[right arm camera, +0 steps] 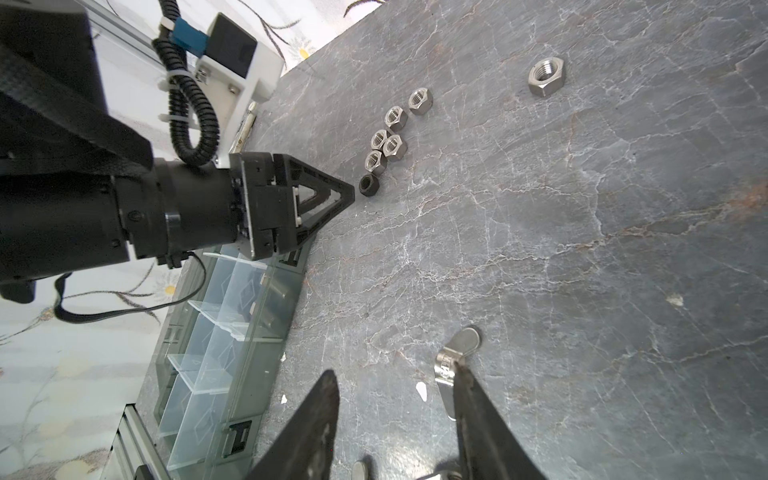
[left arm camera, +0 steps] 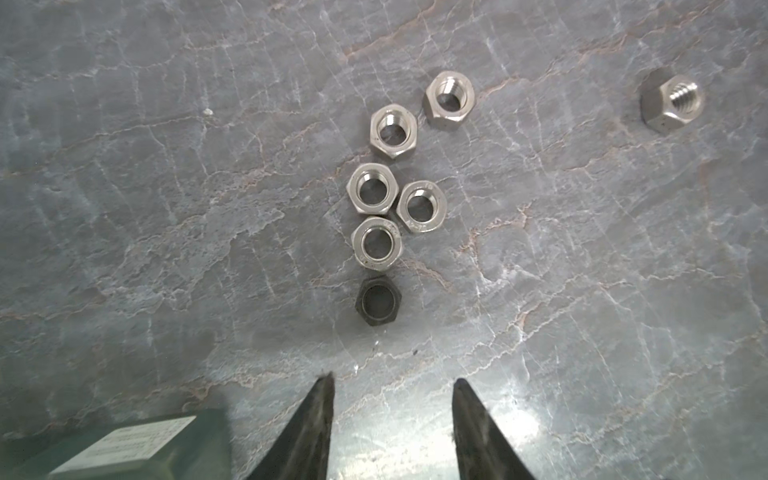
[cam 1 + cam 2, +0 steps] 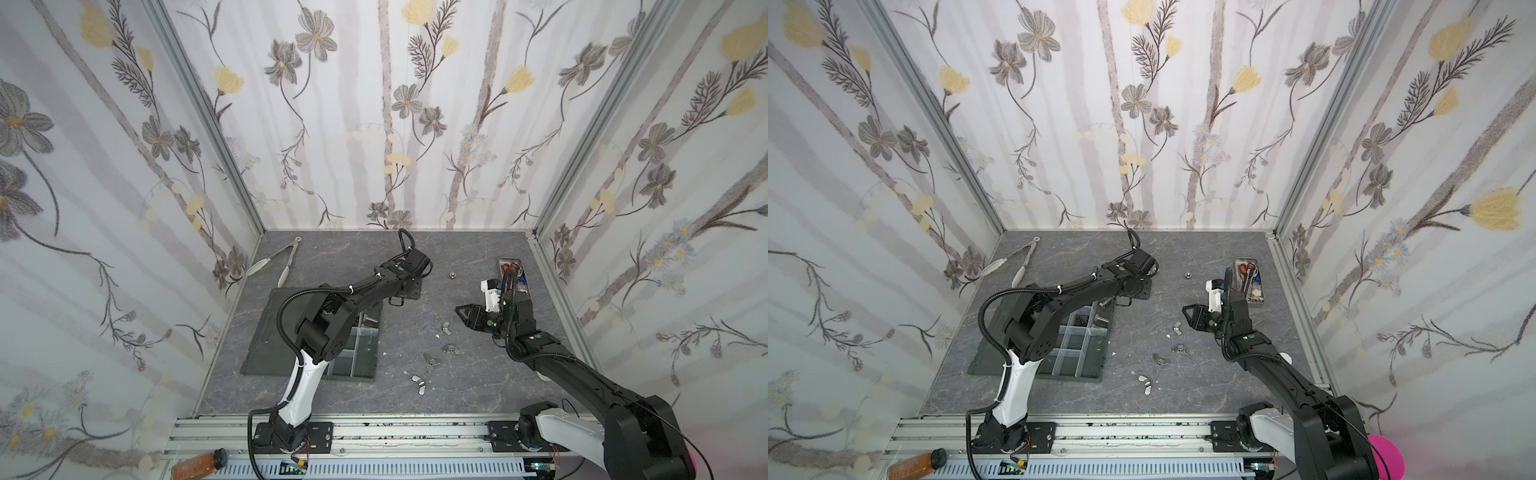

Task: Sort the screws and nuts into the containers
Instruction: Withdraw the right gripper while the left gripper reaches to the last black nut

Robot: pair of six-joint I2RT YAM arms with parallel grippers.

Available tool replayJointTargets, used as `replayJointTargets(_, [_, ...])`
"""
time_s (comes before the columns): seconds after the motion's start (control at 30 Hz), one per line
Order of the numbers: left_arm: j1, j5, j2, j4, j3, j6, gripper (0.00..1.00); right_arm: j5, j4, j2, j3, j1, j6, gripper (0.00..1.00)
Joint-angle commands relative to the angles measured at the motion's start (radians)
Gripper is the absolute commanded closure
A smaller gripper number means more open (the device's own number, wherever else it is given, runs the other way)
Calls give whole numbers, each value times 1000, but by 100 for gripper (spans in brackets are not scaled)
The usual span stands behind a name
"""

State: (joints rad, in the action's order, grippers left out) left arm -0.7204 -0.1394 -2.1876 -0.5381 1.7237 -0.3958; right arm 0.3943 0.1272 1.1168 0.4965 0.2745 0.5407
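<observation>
Already screws [image 3: 1100, 321] lie in the far containers [image 3: 1091, 322] — left gripper [image 2: 392, 379] and right gripper [image 1: 394, 370] spread, empty.

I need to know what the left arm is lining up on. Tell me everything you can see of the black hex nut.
The black hex nut is a small six-sided ring of dull dark metal with a round bore. It lies flat on the grey marbled table, bore up, at one end of a cluster of silver hex nuts, close to the nearest one. The left gripper stands just short of it, jaws open, not touching it.
</observation>
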Motion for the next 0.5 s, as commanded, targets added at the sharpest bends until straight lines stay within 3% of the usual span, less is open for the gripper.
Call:
replayJointTargets(0.0, [3,-22,-37,-32,39,9,51,16,12,4,2,-3,-14,53])
replayJointTargets(0.47, [18,-28,-128,-59,119,3,56,23,26,19,-3,-11,-13,53])
